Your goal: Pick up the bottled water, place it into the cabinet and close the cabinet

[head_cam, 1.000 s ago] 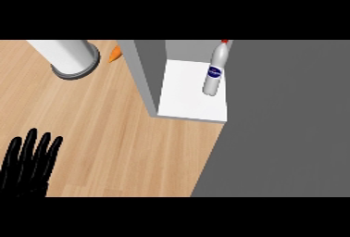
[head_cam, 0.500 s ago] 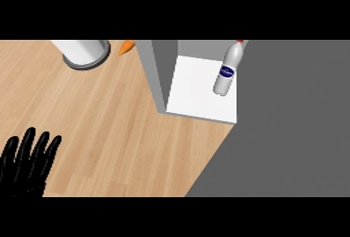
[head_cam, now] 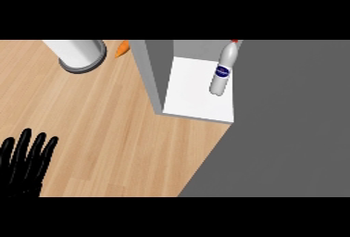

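Observation:
The bottled water (head_cam: 223, 69), clear with a blue label and a red cap, stands on the white floor of the cabinet (head_cam: 195, 95) at the upper middle, its cap pointing up. The cabinet's grey side wall (head_cam: 153, 65) stands to the bottle's left. My left hand (head_cam: 24, 164) rests open at the lower left edge, fingers straight and pointing up, far from the bottle. No right hand shows in the head view.
A white cylinder on a grey round base (head_cam: 78, 53) stands at the upper left of the wooden counter (head_cam: 116, 134). An orange thing (head_cam: 121, 47) peeks out beside it. A large grey surface (head_cam: 287, 129) fills the right side.
The whole view has shifted: the cabinet, bottle and cylinder sit slightly further right and higher in the picture. The left hand has slid a little toward the left edge.

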